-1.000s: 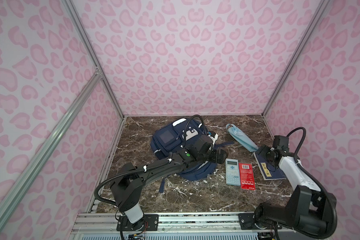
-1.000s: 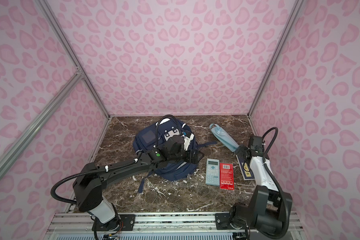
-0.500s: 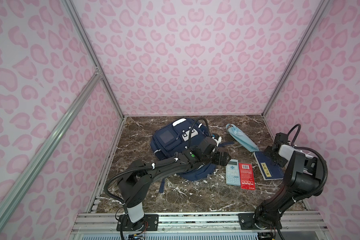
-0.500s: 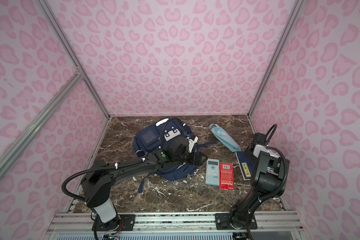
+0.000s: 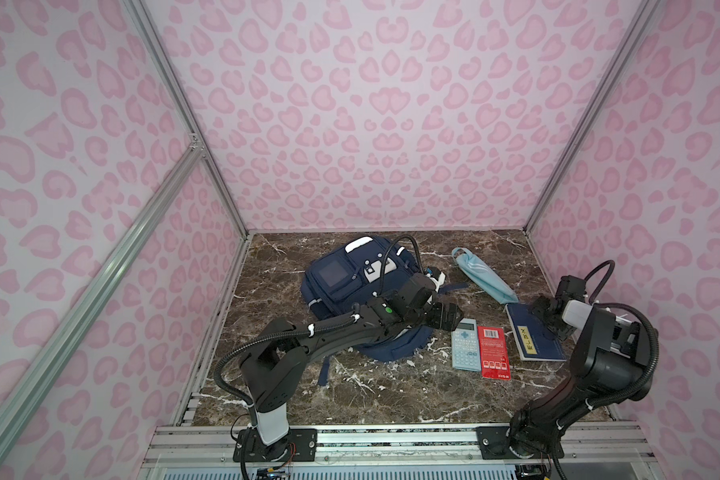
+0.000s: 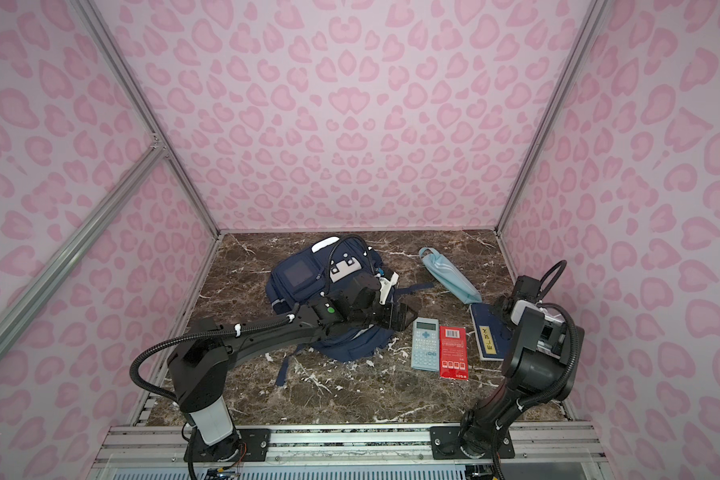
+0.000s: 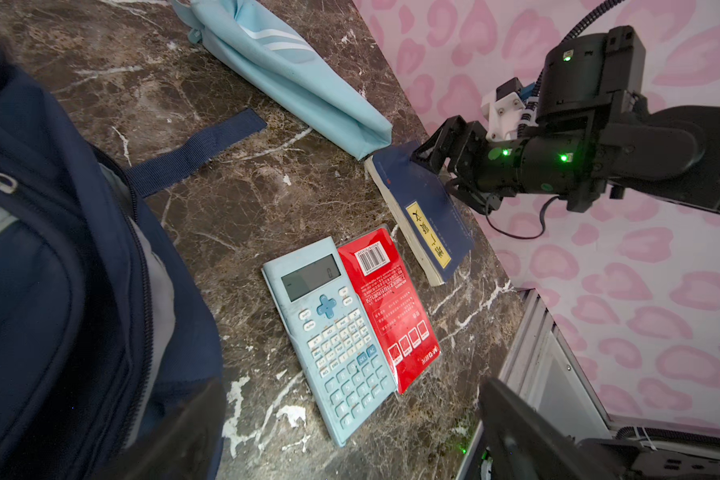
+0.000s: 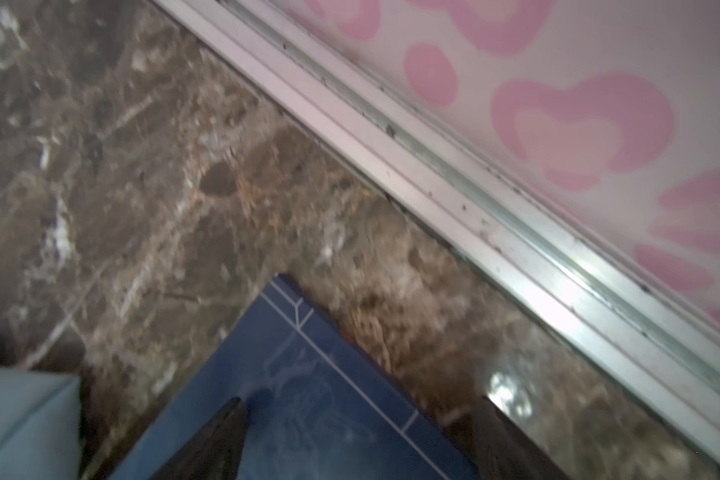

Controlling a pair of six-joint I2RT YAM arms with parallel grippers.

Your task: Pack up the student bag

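Observation:
The student bag [image 5: 341, 286] [image 6: 304, 282] [image 7: 59, 270], a navy backpack, lies at the back middle of the marble table. My left gripper [image 5: 445, 316] [image 6: 400, 318] [image 7: 350, 451] hangs open and empty at the bag's right edge, just above the far end of a light blue calculator [image 5: 466, 345] [image 7: 333, 332]. My right gripper [image 5: 547, 316] [image 6: 501, 311] [image 7: 441, 166] [image 8: 362, 451] is open, low over the far corner of a dark blue book [image 5: 533, 336] [image 8: 308, 395]. One finger is above the cover, the other beside the book's edge.
A red packet [image 5: 493, 353] [image 7: 391, 299] lies against the calculator. A light blue striped pouch [image 5: 483, 276] [image 7: 292, 70] lies behind the book, touching its corner. The aluminium wall rail [image 8: 454, 178] runs close to the right gripper. A loose bag strap [image 7: 196, 149] trails over the table.
The right arm has moved its elbow away from the front edge, toward the back, while its gripper stays at the book's far corner. The left gripper has barely shifted.

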